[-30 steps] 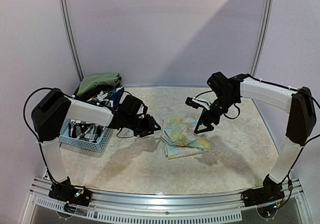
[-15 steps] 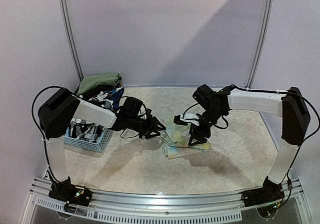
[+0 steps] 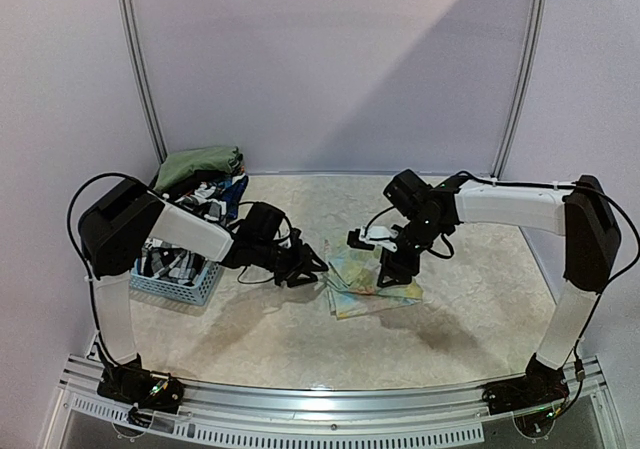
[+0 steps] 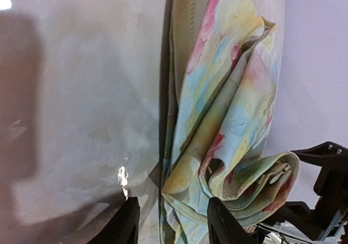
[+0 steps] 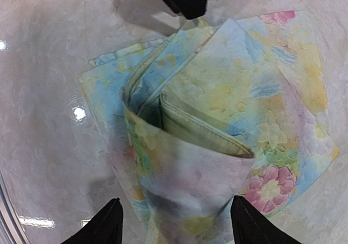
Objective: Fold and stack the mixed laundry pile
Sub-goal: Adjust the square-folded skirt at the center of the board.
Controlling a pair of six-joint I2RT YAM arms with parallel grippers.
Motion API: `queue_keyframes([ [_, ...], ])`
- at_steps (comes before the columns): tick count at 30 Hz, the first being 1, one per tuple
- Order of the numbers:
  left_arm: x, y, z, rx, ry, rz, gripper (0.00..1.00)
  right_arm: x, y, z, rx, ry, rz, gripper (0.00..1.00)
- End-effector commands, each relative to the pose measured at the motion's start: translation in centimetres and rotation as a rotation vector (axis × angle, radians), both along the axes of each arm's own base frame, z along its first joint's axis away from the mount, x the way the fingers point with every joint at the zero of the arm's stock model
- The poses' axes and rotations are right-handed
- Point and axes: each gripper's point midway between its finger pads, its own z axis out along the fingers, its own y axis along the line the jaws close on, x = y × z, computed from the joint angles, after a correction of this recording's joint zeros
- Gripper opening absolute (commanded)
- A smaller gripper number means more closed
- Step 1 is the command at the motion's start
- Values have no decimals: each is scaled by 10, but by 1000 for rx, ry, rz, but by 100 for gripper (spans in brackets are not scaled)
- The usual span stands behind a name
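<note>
The pale floral cloth [image 3: 368,287] lies folded on the table between both arms. My left gripper [image 3: 310,266] is low at its left edge, jaws open; in the left wrist view [image 4: 173,226] a corner of the cloth [image 4: 228,108] sits between the fingertips without being pinched. My right gripper [image 3: 392,274] is down over the cloth's right side, open wide [image 5: 179,227], with a raised fold of the cloth [image 5: 190,168] between its fingers. The rest of the laundry pile is back left: an olive-green piece [image 3: 195,164], a dark blue piece [image 3: 236,189] and a checked shirt [image 3: 165,261].
A light blue perforated basket [image 3: 185,291] stands at the left beside my left arm, with the checked shirt in it. Metal posts rise at the back corners, and an aluminium rail runs along the near edge.
My right arm has come down and leftward onto the floral cloth, its jaws narrowing a little. My left gripper has slid right to the cloth's left edge.
</note>
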Motion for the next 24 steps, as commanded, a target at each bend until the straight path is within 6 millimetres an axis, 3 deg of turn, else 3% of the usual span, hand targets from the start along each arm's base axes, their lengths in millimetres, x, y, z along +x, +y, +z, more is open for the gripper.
queue_keyframes([
  [1,-7,4,-3,26,-4,-15,44,11,-6,15,-20,-98,-32,71],
  [11,-2,-9,-7,-41,5,-20,36,13,9,-14,-25,-5,-26,71],
  [17,-1,-12,-13,-49,19,-23,34,11,13,-11,-3,16,-26,58],
  [24,3,-15,-10,-63,5,-17,14,4,15,-6,20,38,-14,32],
])
